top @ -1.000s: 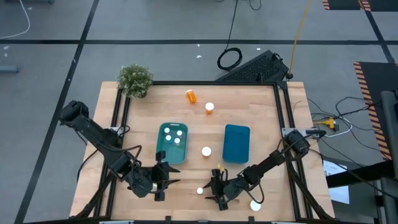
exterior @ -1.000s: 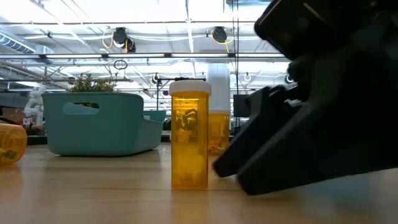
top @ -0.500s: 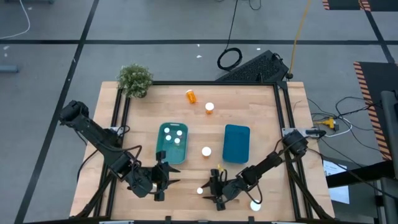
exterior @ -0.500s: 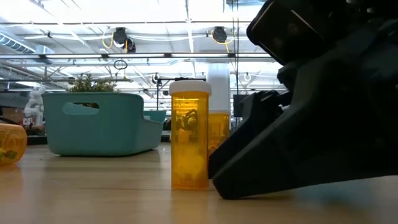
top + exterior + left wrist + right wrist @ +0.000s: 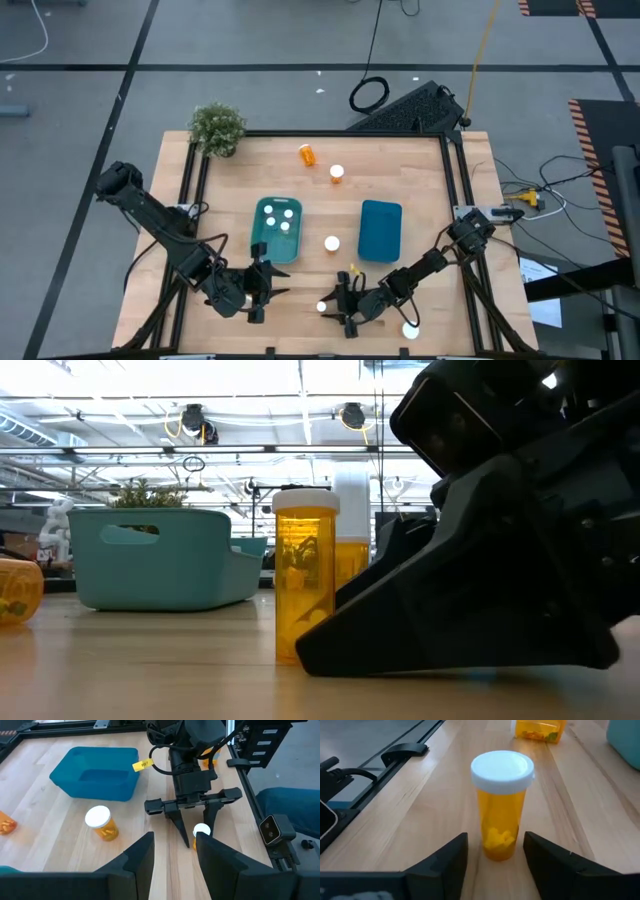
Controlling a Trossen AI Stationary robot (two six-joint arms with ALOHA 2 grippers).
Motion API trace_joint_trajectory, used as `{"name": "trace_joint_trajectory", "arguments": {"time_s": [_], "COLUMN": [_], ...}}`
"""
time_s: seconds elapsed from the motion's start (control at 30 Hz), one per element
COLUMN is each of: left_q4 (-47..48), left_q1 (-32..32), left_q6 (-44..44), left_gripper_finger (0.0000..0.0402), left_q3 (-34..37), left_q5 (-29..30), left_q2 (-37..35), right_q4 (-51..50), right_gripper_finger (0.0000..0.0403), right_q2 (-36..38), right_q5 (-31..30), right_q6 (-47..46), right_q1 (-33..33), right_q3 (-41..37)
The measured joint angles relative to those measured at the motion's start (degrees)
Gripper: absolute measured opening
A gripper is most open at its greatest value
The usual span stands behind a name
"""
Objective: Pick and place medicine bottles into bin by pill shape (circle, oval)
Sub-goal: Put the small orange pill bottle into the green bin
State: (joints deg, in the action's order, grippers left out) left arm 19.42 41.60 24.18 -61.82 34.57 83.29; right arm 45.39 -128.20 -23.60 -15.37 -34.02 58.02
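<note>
Overhead, my right gripper (image 5: 336,308) sits just beside an upright bottle (image 5: 322,307) near the table's front edge, in front of the teal bin (image 5: 277,229), while my left gripper (image 5: 266,285) waits spread open in front of that bin. From table height, the bottle (image 5: 304,574) stands right of the teal bin (image 5: 165,555), my dark finger (image 5: 420,622) overlapping its base. Through my right wrist camera, my fingers (image 5: 437,861) are parted either side of the white-capped bottle (image 5: 501,804), not yet clamped.
</note>
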Motion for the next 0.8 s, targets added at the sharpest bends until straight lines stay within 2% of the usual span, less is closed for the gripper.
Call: {"name": "trace_joint_trajectory", "arguments": {"time_s": [0.23, 0.37, 0.67, 0.8], "left_q4": [0.00, -0.17, -1.77, -3.65], "left_q1": [0.00, 0.00, -0.68, -1.79], "left_q6": [0.24, 0.37, 1.01, 1.96], "left_gripper_finger": [0.0149, 0.0149, 0.0150, 0.0150], "left_q3": [0.00, -0.02, -0.04, -0.09], "left_q5": [-0.03, -0.04, -0.60, -3.92], "left_q2": [0.00, 0.46, 2.83, 5.01], "right_q4": [-0.16, -0.13, 1.82, -0.19], "right_gripper_finger": [0.0128, 0.0107, 0.0099, 0.0099], "right_q2": [-0.04, -0.04, 0.28, 2.76], "right_q5": [-0.39, -0.01, 1.07, 2.46], "right_q6": [-0.03, -0.03, -0.09, -1.18], "right_q1": [0.09, 0.11, 0.15, 0.43], "right_q3": [-0.07, -0.11, -0.22, -0.24]}}
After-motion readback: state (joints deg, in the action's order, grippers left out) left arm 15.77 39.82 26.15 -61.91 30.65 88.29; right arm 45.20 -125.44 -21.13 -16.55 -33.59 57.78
